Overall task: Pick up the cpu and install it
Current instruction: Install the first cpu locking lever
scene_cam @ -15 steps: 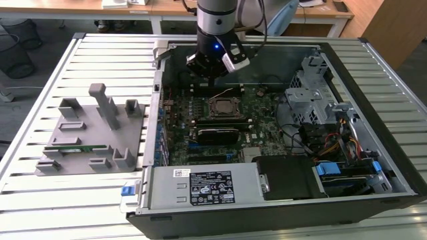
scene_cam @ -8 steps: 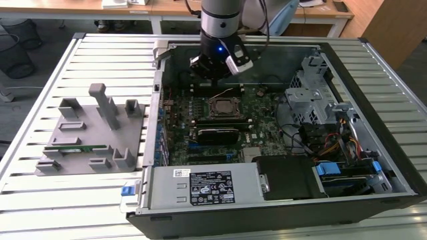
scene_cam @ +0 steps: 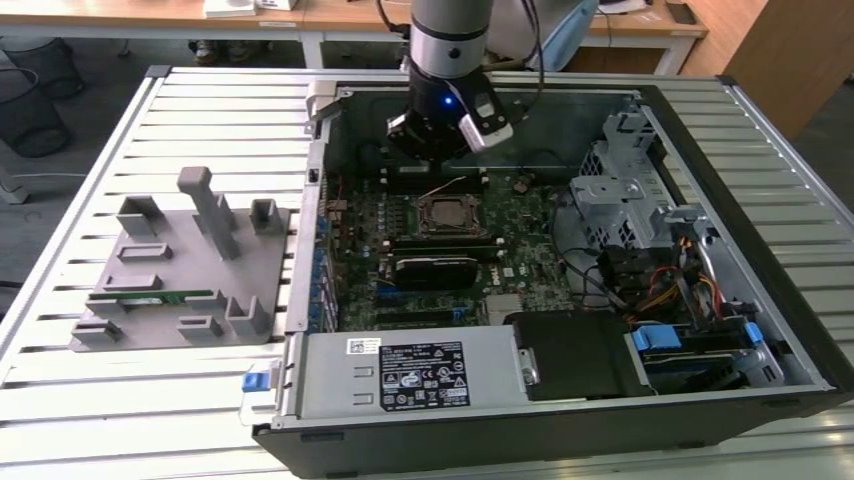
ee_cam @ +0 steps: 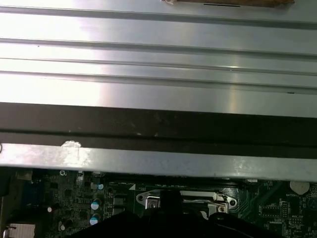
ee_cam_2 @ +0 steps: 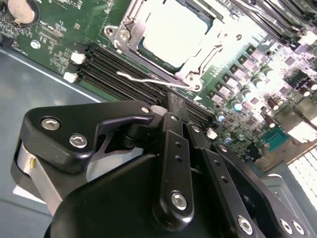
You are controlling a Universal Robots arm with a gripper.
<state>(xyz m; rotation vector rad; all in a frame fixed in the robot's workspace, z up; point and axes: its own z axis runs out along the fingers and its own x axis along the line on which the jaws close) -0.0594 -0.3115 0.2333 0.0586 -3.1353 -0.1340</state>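
Black jointed gripper [ee_cam_2: 171,106] links are crowding the second wrist view, fingers drawn together and holding nothing, hanging just clear of the socket [ee_cam_2: 171,37]. Inside that steel-framed socket the cpu [ee_cam_2: 171,32] is lying flat, its smooth silvery top gleaming, a thin wire lever [ee_cam_2: 148,79] resting alongside.

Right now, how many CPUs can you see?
1. The cpu sits in the motherboard socket inside the computer case, just ahead of the gripper in the second wrist view. Others may be hidden.
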